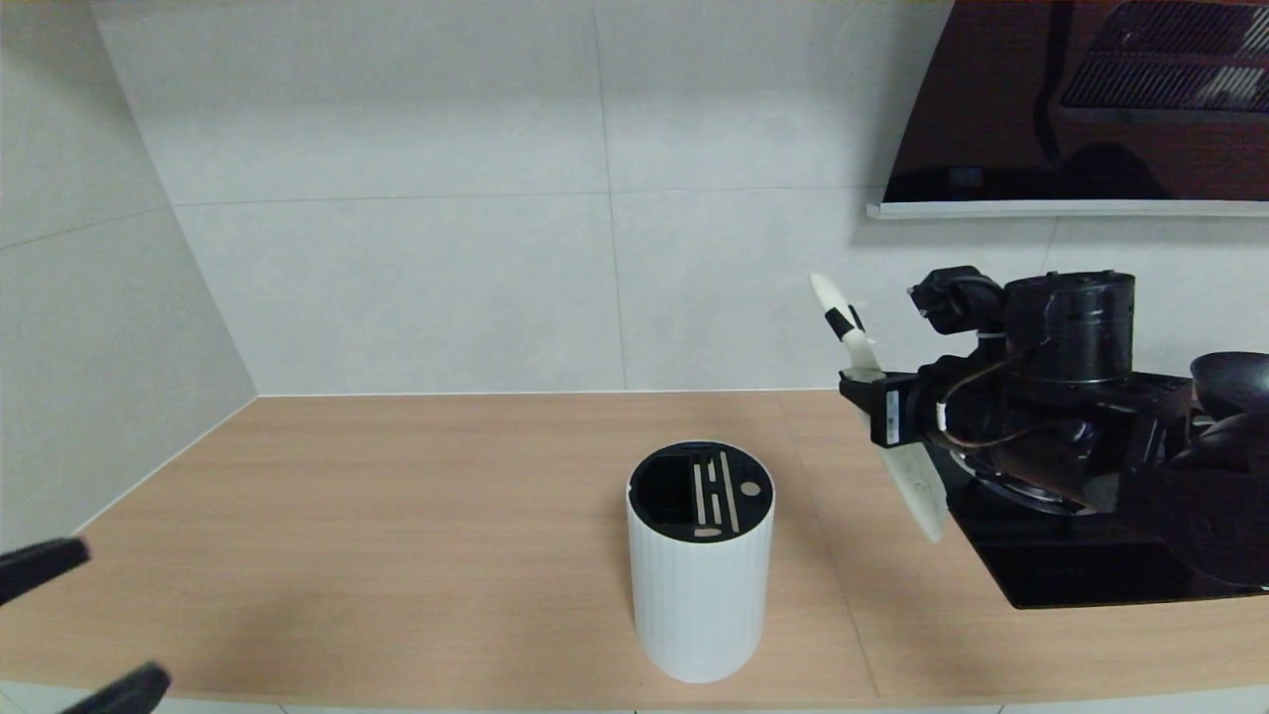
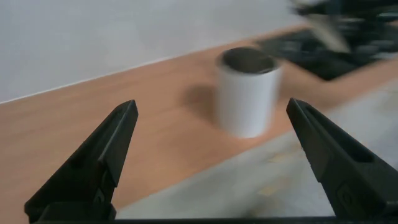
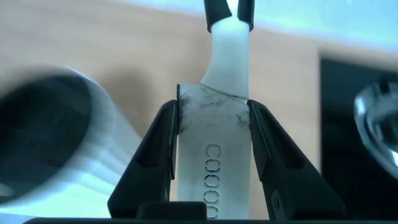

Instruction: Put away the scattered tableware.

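Note:
A white knife [image 1: 917, 484] with a black band on its handle hangs tilted in the air, blade down, above the edge of the cooktop. My right gripper [image 1: 876, 405] is shut on it at the top of the blade, and the right wrist view shows the knife [image 3: 214, 143] pinched between the fingers of that gripper [image 3: 213, 109]. The white cylindrical holder [image 1: 702, 585] with a black slotted top stands on the wooden counter [image 1: 397, 516], left of and below the knife; it also appears as holder [image 2: 249, 93] and holder [image 3: 56, 143]. My left gripper [image 1: 79, 625] is open near the counter's front left corner, left gripper [image 2: 211, 109] with nothing in it.
A black cooktop [image 1: 1071, 570] lies at the right with a dark pan [image 1: 1229, 382] on it. A range hood [image 1: 1081, 109] hangs above it. Tiled walls close the back and left sides. The counter's front edge runs just in front of the holder.

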`<state>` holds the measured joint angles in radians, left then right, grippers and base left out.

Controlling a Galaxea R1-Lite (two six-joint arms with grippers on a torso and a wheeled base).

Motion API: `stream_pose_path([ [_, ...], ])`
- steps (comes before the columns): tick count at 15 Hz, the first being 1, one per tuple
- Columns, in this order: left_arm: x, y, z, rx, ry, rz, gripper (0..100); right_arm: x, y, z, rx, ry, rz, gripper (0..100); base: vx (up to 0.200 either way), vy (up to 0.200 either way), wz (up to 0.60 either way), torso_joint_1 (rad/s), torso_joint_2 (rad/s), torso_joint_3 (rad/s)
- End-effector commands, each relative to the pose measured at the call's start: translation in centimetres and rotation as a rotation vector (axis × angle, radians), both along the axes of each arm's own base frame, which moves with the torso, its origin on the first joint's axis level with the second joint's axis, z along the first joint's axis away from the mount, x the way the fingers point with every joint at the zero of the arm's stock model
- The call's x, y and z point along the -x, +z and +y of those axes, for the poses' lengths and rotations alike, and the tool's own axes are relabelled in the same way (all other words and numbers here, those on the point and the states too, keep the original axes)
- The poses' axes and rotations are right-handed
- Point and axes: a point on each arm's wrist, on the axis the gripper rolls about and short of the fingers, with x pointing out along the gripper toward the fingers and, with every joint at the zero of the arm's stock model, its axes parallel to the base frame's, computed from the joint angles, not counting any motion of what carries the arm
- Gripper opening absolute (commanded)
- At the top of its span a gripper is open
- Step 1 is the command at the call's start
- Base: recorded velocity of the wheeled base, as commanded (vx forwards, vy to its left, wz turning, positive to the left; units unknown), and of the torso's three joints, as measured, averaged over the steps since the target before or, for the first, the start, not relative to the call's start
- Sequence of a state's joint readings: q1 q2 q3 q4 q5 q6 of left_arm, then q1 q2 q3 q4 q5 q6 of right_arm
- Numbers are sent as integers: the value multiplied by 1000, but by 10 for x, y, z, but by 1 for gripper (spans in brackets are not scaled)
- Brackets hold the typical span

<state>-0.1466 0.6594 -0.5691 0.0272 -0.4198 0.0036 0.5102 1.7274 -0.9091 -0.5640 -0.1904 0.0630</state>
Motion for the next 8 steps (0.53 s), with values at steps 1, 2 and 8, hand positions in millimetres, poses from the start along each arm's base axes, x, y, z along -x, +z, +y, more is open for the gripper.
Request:
stream_pose_path([
  [1,-103,25,-52,88,-273,193,100,16,29,21,-42,79,-69,0,0,0,0,0,0,0],
  [2,-117,21,-63,136,-293,214,100,24,31,31,-40,107,-67,0,0,0,0,0,0,0],
  [8,-171,-10,-122,455,-381,428,100,53,22,55,-91,158,-82,0,0,0,0,0,0,0],
])
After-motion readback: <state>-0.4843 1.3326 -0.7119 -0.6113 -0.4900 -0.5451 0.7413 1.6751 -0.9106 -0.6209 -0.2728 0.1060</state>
